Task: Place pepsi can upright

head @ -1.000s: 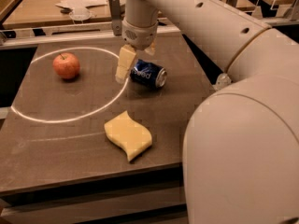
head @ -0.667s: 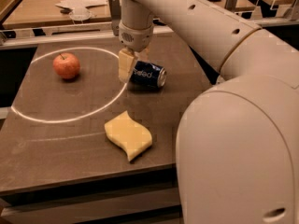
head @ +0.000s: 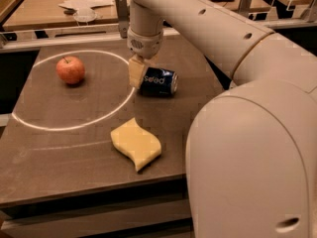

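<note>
The pepsi can (head: pixel 159 82) is dark blue with white lettering and lies on its side on the brown table (head: pixel 59 157), just right of the white circle line. My gripper (head: pixel 138 75) hangs from the arm directly over the can's left end, down at the can's level and touching or nearly touching it. The gripper's far side is hidden behind the can and the wrist.
A red apple (head: pixel 70 69) stands inside the white circle (head: pixel 74 125) at the left. A yellow sponge (head: pixel 135 144) lies near the table's front. My arm and body (head: pixel 247 148) fill the right side. A second table with papers (head: pixel 84 3) stands behind.
The arm's upper links have swung slightly, while the gripper stays at the can's left end. The can still lies on its side in the same spot.
</note>
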### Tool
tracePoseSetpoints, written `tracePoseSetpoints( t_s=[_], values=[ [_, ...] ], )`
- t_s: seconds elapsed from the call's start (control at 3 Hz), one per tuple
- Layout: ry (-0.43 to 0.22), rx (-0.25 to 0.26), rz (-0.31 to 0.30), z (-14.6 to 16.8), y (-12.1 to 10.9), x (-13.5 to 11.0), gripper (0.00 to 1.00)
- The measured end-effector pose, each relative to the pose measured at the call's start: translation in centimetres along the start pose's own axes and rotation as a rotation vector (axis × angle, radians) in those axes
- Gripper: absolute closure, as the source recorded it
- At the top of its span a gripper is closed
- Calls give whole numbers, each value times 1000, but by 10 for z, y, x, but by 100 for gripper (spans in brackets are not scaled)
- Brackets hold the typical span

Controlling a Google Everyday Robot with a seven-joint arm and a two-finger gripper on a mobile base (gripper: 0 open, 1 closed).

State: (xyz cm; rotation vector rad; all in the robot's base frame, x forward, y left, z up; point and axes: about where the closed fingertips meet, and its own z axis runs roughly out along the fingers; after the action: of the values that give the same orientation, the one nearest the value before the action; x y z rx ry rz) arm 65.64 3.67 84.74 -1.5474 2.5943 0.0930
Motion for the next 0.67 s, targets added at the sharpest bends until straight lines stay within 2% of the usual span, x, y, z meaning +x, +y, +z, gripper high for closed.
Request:
tracePoseSetpoints(
  t_s=[0.33, 0.67],
  values=[
    [-151, 8, -52, -44, 3, -10, 100],
    [-368, -3, -132, -108, 15, -27, 100]
  ],
)
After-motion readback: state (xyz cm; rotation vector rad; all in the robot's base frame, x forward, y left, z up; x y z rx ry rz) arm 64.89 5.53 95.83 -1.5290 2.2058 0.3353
